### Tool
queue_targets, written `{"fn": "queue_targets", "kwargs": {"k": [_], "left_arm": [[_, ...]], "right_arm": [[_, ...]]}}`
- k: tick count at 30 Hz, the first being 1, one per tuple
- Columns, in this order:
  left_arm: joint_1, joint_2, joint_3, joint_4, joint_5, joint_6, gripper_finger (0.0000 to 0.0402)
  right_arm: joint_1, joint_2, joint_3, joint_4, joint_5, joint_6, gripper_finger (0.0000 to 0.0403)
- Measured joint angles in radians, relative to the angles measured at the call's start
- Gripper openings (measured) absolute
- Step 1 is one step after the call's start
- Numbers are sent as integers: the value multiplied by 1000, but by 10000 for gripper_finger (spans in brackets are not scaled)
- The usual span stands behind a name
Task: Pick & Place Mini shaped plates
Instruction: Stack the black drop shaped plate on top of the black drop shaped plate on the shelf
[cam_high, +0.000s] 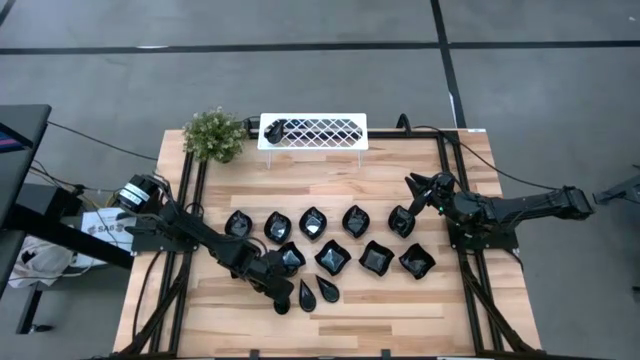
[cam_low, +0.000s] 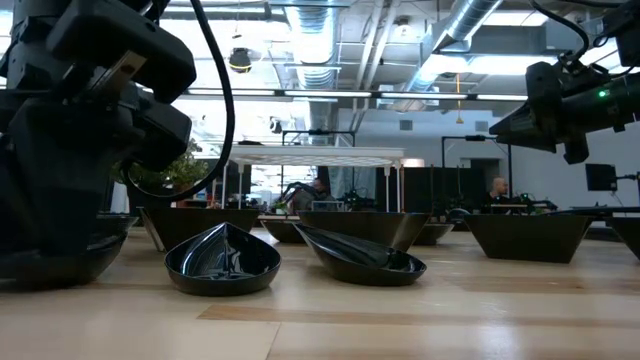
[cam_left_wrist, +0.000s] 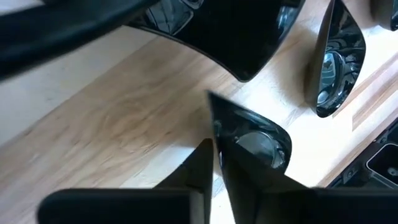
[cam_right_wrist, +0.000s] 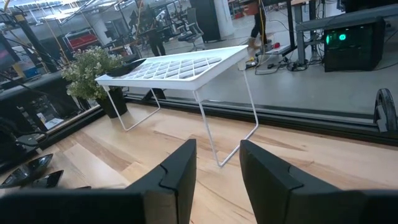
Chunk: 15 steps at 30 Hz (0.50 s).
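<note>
Several glossy black mini shaped plates (cam_high: 330, 257) sit in two rows on the wooden table (cam_high: 400, 310), and two slim teardrops (cam_high: 316, 292) lie nearer the front edge. One more plate (cam_high: 275, 128) lies on the white rack (cam_high: 312, 132). My left gripper (cam_high: 282, 298) points steeply down beside the teardrops, shut on a small black plate (cam_left_wrist: 261, 144) that its own body mostly hides in the high view. My right gripper (cam_right_wrist: 217, 168) stands open and level above the table's right side (cam_high: 420, 190), nothing between its fingers. My left gripper has the plate's rim (cam_left_wrist: 216, 134) between its two fingers, on the side below the pointed end. One finger (cam_left_wrist: 199, 171) is outside the wall; the other seems to reach over the hollow. The fingers come steeply from above. The plate's underside (cam_low: 50, 268) rests on the table.
A green potted plant (cam_high: 214, 135) stands at the far left corner beside the rack. A rounded plate (cam_left_wrist: 236, 37) and a teardrop (cam_left_wrist: 336, 62) lie close to the held plate. Bare wood lies along the near edge and between rack and rows. Black frame rails (cam_high: 188, 200) run along both sides.
</note>
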Motion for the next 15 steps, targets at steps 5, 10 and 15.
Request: {"fn": "queue_targets", "kwargs": {"k": [5, 10, 15], "left_arm": [[0, -6, 0, 4, 0, 0, 9], [0, -56, 0, 2, 8, 0, 7], [0, -159, 0, 3, -1, 0, 6]], "right_arm": [[0, 0, 0, 0, 0, 0, 119], [0, 0, 0, 0, 0, 0, 119], [0, 0, 0, 0, 0, 0, 119]]}}
